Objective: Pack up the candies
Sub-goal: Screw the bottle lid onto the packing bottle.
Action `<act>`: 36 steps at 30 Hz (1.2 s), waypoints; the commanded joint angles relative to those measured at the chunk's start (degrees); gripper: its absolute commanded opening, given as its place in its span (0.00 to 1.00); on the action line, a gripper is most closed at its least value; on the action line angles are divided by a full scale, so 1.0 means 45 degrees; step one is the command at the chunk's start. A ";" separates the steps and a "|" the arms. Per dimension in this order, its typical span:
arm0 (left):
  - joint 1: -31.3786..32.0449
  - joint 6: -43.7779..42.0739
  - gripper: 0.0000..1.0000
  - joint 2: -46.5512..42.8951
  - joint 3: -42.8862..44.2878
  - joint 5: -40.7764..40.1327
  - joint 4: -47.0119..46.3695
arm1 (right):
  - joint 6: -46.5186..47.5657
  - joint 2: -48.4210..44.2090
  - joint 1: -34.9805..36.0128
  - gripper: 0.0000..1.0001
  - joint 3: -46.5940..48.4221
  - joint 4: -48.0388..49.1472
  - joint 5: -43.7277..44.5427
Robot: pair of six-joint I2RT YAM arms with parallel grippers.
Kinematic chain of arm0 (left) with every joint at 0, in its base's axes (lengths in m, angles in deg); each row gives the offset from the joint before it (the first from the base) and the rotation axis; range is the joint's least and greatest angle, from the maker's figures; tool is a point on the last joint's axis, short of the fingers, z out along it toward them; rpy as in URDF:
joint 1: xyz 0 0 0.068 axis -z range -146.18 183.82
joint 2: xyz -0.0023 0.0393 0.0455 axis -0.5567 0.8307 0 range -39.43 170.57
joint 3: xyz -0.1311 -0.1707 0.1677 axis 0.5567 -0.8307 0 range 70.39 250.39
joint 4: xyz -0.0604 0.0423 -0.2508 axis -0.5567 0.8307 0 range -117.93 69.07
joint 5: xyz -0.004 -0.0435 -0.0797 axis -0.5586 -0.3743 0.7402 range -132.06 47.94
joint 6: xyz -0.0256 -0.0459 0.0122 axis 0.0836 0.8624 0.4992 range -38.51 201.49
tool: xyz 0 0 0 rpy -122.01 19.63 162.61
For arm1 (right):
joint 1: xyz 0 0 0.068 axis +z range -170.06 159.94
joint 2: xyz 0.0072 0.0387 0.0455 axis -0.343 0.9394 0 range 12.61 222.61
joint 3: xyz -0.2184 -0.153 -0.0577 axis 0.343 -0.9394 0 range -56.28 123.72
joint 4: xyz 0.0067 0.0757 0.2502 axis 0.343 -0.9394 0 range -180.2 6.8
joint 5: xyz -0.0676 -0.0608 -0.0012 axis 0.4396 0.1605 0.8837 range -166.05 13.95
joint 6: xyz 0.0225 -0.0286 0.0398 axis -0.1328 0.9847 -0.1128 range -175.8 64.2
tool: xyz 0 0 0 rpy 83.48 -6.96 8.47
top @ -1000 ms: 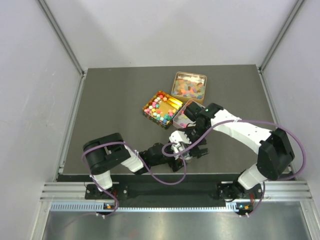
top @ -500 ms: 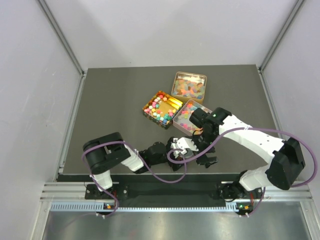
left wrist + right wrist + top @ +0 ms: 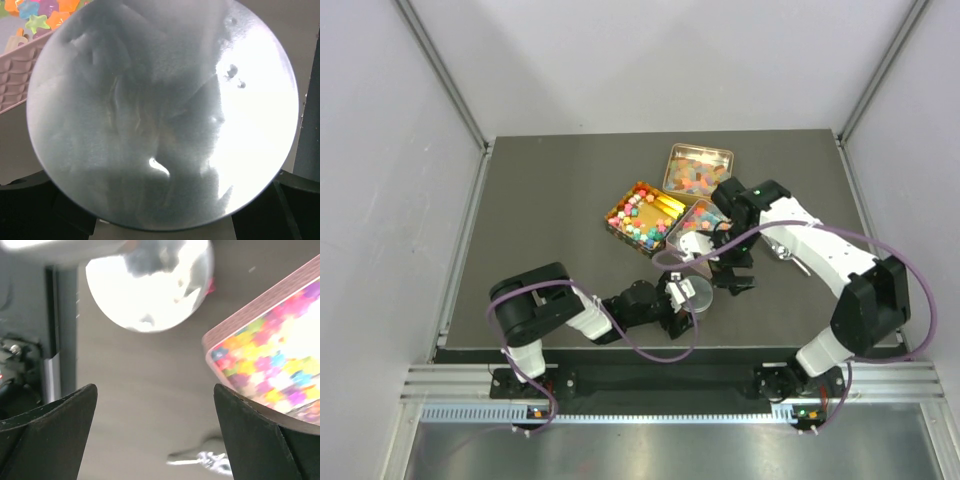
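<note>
Tiny multicoloured candies [image 3: 642,216]: pink, green, yellow, orange, blue and red, jumbled
Ribbed rectangular tin [image 3: 250,315]: pale pink walls
Far rectangular metal tin [image 3: 672,165]: gold-toned rim
Round shiny metal disc [image 3: 160,115]: silver-grey, mottled reflections, white glare
Flat bench [image 3: 550,220]: plain dark grey
Looping arm cables [image 3: 658,361]: purple
Right end effector [image 3: 154,390]: black fingers
Robot arm links [image 3: 812,250]: white with black joints
</note>
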 commanded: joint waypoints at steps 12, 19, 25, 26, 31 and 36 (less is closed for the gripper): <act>-0.0082 -0.0333 0.24 0.0344 -0.0127 -0.0473 0.1378 | 0.1451 0.2653 0.0528 1.00 0.1804 0.0025 -0.2961; -0.0082 -0.0353 0.24 0.0324 -0.0166 -0.0434 0.1320 | 0.1744 0.2790 0.1250 1.00 0.1883 -0.0229 -0.3235; -0.0082 -0.0411 0.24 0.0285 -0.0205 -0.0570 0.1242 | 0.1744 0.2518 0.1680 1.00 0.1454 -0.0249 -0.3040; -0.0101 -0.0450 0.24 0.0285 -0.0205 -0.0609 0.1261 | 0.1609 0.2439 0.1700 1.00 0.1202 -0.0152 -0.3040; -0.0082 -0.0431 0.24 0.0227 -0.0186 -0.0766 0.1280 | 0.1120 0.1541 0.1759 1.00 0.0361 0.0122 -0.2865; -0.0082 -0.0392 0.25 0.0304 -0.0166 -0.0746 0.1261 | 0.0378 0.0508 0.1817 1.00 -0.0421 0.0161 -0.2767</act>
